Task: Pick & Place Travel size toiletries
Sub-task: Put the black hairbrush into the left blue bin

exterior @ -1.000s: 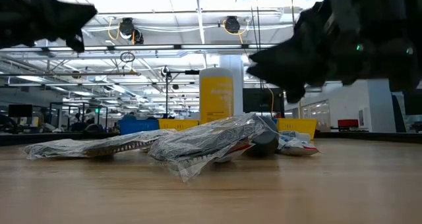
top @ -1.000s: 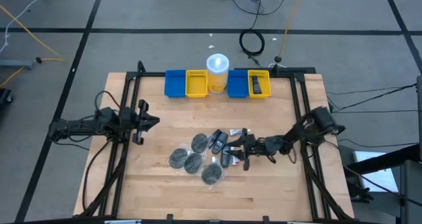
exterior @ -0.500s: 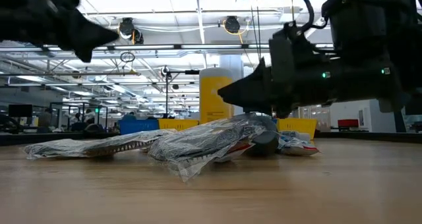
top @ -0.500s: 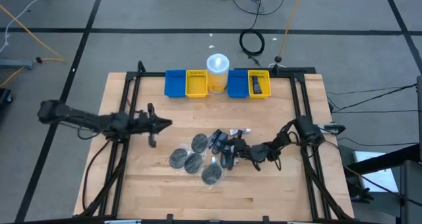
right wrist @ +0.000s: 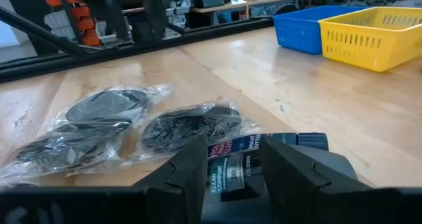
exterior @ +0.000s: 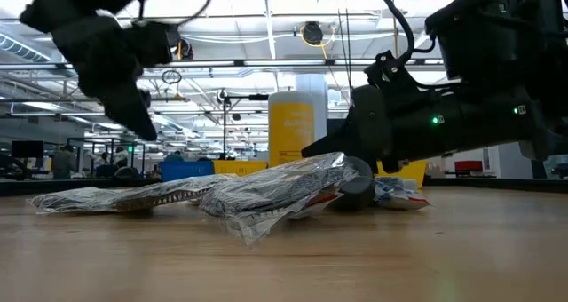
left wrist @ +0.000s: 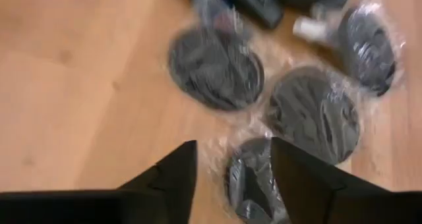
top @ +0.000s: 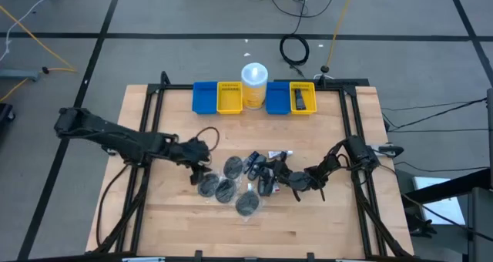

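The travel size toiletries lie in a heap at mid-table: round dark discs in clear wrap (top: 225,189), small dark bottles (top: 253,164) and a white-silver tube (top: 276,154). My left gripper (top: 199,169) hangs open over the heap's left side, pointing down, with a wrapped disc (left wrist: 254,184) below the gap between its fingers. My right gripper (top: 269,175) reaches in low from the table's right, open. Its fingers stand on either side of a dark labelled bottle (right wrist: 231,171) that lies on the table. My right gripper has the labelled bottle's body (right wrist: 232,159) in the gap between its two fingers, coming in level from the table's right. Whether the fingers touch the bottle, I cannot tell. The bottle lies on the table. My left gripper touches nothing.
Along the far edge stand blue (top: 204,97) and yellow (top: 229,97) bins, a tall white-lidded yellow cup (top: 254,81), then another blue bin (top: 277,99) and a yellow bin (top: 308,97) with a dark item in it. Bare wood lies along the near edge.
My left gripper has swung from the table's left edge toward the heap and come down over the leftmost discs. My right gripper has gone lower and toward the table's left, in among the bottles. The toiletries have stayed put.
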You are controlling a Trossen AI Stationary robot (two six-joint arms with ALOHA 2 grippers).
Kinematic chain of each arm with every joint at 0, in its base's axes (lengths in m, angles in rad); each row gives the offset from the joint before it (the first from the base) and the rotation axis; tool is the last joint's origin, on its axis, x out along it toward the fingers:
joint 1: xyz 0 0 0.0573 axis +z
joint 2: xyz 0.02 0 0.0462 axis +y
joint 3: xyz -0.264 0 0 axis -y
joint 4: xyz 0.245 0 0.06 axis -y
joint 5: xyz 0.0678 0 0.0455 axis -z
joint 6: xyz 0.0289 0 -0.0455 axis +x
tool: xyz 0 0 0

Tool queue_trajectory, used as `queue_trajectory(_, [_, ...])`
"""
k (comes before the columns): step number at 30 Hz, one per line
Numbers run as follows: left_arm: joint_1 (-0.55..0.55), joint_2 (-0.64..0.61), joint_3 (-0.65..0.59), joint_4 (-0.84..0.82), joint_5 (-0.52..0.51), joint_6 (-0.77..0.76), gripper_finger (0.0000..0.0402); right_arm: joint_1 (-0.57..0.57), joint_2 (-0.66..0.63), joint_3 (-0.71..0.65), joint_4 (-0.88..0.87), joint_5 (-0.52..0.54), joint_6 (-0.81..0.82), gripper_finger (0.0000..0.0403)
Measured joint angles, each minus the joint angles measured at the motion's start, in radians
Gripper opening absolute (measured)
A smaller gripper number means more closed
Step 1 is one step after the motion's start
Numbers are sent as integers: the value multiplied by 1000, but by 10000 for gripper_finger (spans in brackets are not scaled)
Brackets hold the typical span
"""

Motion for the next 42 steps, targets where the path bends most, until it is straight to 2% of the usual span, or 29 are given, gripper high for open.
queue_trajectory(5, [-6,147,0,32,-52,-59,238,0,0,0,-2,-1,4,130])
queue_trajectory(8, [-6,212,0,97,-66,-64,240,0,0,0,-4,-2,9,130])
queue_trajectory(12, [-6,282,0,172,-4,-51,223,0,0,0,-6,-3,10,130])
queue_trajectory(16, [-6,329,2,187,32,-46,182,0,0,0,-7,-3,10,130])
queue_trajectory(20, [-6,341,2,189,82,-9,126,0,1,0,-7,-3,10,130])
queue_trajectory(25, [-8,314,-1,168,160,59,29,0,1,0,-8,-3,10,130])
queue_trajectory(28, [-1,267,0,138,180,81,9,0,1,0,-8,-3,10,130])
queue_trajectory(33, [39,156,53,-26,74,124,8,0,1,0,-14,-3,10,130])
queue_trajectory(37, [98,85,144,-189,-106,234,6,0,1,0,-14,-3,10,130])
queue_trajectory(39, [134,67,188,-224,-214,349,8,0,1,0,-14,-3,10,130])
queue_trajectory(42, [195,53,226,-199,-364,608,3,0,1,0,-14,-3,10,130])
